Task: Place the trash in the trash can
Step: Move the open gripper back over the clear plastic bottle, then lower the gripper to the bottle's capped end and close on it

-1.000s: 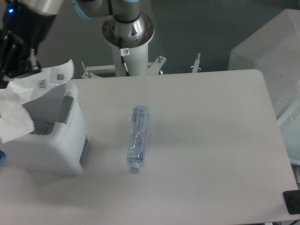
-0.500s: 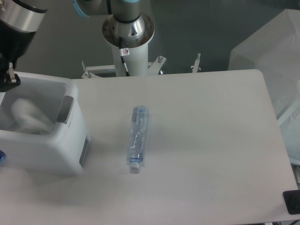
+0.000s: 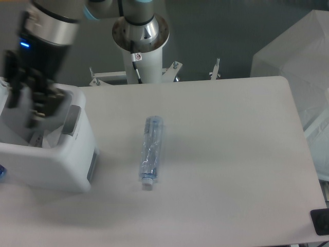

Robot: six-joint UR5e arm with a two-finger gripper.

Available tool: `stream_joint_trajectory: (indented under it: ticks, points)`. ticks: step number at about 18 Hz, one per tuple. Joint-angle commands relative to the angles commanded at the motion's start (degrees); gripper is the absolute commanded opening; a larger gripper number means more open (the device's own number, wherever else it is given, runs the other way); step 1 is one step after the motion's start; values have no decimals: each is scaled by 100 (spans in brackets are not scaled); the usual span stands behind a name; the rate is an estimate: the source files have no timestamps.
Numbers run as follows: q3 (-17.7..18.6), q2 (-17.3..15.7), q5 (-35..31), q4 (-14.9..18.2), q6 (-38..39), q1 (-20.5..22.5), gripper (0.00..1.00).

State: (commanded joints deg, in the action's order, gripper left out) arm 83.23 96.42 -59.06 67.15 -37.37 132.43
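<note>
A slim clear bluish bottle (image 3: pixel 151 152) lies on its side mid-table, white cap toward the front edge. The white boxy trash can (image 3: pixel 56 167) stands at the left edge, with a grey panel (image 3: pixel 72 120) on its right side. My gripper (image 3: pixel 23 109) hangs over the can's opening, blurred by motion. Its dark fingers (image 3: pixel 42 100) stand apart, and nothing shows between them. The gripper covers most of the can's inside, so only a bit of the plastic bag shows. The bottle lies well to the right of both can and gripper.
The arm's white pedestal (image 3: pixel 140 43) rises behind the table's back edge. A pale draped box (image 3: pixel 295 67) stands past the right rear corner. A black object (image 3: pixel 321 221) sits at the front right corner, and a small blue thing (image 3: pixel 1 172) shows at the left edge.
One second ago the gripper held the whitish bag above the can. The bag then lay inside the can, and the gripper has now swung right over the opening. The bottle has not moved.
</note>
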Motion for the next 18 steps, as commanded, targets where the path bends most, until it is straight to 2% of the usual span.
stream_joint_trajectory:
  ticks: [4, 7, 11, 13, 18]
  points:
    - [18, 79, -9, 263, 387, 563, 100]
    - [35, 254, -78, 474, 432, 775, 100]
    - [44, 509, -1009, 1027, 432, 802, 100]
    - [88, 606, -1221, 1265, 441, 784, 100]
    - [290, 1001, -1774, 1345, 450, 653, 100]
